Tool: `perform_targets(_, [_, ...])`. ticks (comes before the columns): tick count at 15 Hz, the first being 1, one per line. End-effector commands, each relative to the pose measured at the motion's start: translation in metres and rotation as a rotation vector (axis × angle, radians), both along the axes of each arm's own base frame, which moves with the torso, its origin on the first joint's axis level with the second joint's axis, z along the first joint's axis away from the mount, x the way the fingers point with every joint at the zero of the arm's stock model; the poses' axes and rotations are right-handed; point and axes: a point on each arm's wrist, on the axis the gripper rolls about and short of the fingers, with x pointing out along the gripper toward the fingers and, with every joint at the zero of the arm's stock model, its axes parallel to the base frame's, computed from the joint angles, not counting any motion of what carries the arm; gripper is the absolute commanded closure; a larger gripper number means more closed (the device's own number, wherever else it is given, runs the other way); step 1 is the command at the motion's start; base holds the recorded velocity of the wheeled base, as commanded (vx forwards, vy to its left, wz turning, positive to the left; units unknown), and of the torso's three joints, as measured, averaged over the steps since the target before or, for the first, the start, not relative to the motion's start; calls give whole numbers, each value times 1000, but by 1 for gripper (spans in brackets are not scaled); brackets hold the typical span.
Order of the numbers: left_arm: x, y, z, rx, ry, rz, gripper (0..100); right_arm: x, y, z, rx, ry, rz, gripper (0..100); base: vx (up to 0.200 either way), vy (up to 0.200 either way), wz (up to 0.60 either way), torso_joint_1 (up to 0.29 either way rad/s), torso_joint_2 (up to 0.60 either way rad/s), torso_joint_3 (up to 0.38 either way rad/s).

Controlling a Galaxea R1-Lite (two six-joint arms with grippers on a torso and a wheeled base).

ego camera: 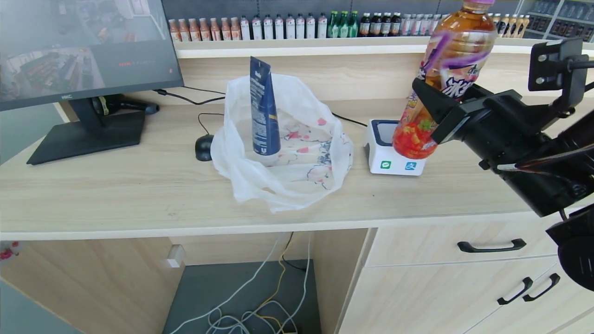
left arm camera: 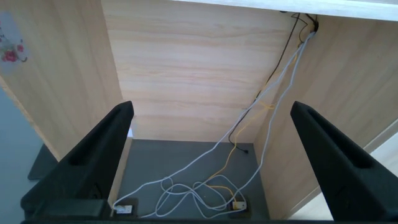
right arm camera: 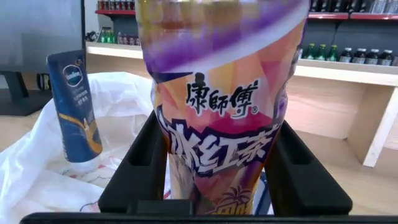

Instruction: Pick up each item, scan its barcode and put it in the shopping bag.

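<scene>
My right gripper [ego camera: 434, 113] is shut on a tea bottle [ego camera: 445, 79] with a purple and orange label, holding it tilted above the white barcode scanner [ego camera: 390, 150] on the counter. In the right wrist view the tea bottle [right arm camera: 224, 106] sits between the two black fingers [right arm camera: 140, 168]. The white shopping bag [ego camera: 283, 144] lies open at the counter's middle, and a dark blue tube [ego camera: 264, 106] stands upright inside it; the same blue tube [right arm camera: 76, 106] appears beyond the bottle. My left gripper [left arm camera: 211, 162] is open under the counter, with nothing between its fingers.
A monitor [ego camera: 79, 51] on its stand occupies the counter's left, with a black mouse [ego camera: 204, 147] beside the bag. Bottles line the shelf [ego camera: 325, 25] behind. Below the counter are loose cables [left arm camera: 205, 186] and drawers [ego camera: 492, 246] at the right.
</scene>
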Motion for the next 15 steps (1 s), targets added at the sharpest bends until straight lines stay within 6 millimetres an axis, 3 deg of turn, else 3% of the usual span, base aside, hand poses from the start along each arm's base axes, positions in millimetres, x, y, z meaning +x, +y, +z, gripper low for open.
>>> perform_targets(1, [0, 0, 0, 1, 2, 1, 0, 1, 1, -2, -3, 6, 1, 100, 0, 200, 0, 2, 2, 2])
perform_targets(6, [0, 0, 0, 1, 1, 1, 0, 2, 2, -6, -8, 18, 2, 100, 0, 200, 0, 0, 2, 5])
perform_targets(9, [0, 0, 0, 4, -1, 1, 0, 8, 6, -6, -8, 19, 3, 100, 0, 0, 0, 0, 0, 0])
perform_targets(15, [0, 0, 0, 4, -1, 1, 0, 40, 30, 0, -15, 59, 42, 100, 0, 0, 0, 0, 0, 0])
